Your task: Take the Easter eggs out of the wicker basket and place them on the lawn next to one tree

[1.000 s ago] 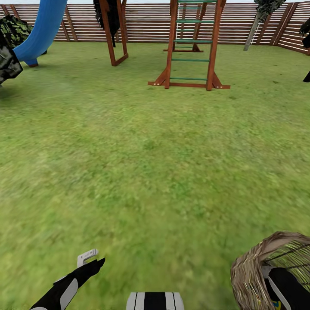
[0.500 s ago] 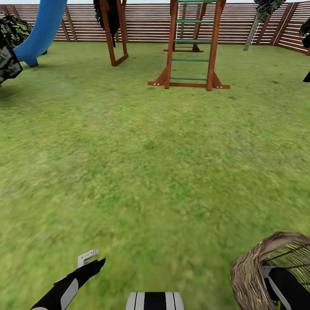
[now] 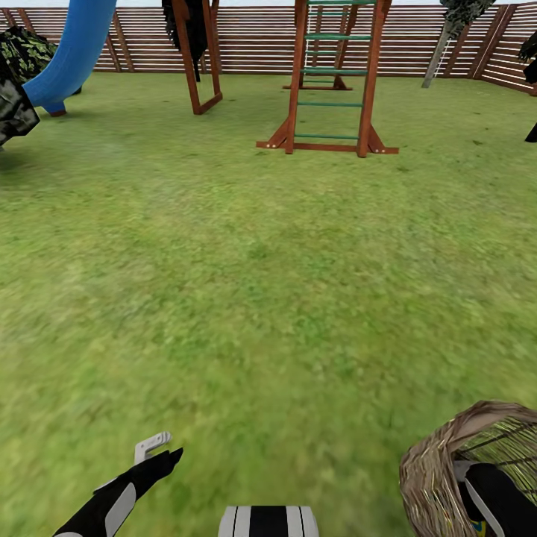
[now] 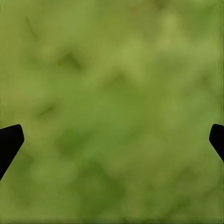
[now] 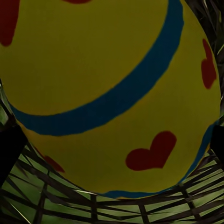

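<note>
The wicker basket [image 3: 432,470] stands on the lawn [image 3: 268,283] at the lower right of the head view. My right arm [image 3: 500,500] reaches down into it, and a sliver of yellow and blue egg [image 3: 478,528] shows beside it. In the right wrist view one Easter egg [image 5: 107,84], yellow with a blue band and red hearts, lies very close on the woven bottom. My right gripper [image 5: 112,144] is open, its fingertips [image 5: 8,151] far apart on either side of the egg. My left gripper [image 4: 112,140] hangs open over bare grass, low at the left [image 3: 165,453].
A wooden play tower with a green-runged ladder [image 3: 328,82] and a blue slide [image 3: 71,52] stands far ahead by the slat fence [image 3: 253,45]. A grey tree trunk [image 3: 440,56] rises at the far right. Dark foliage [image 3: 15,104] sits at the left edge.
</note>
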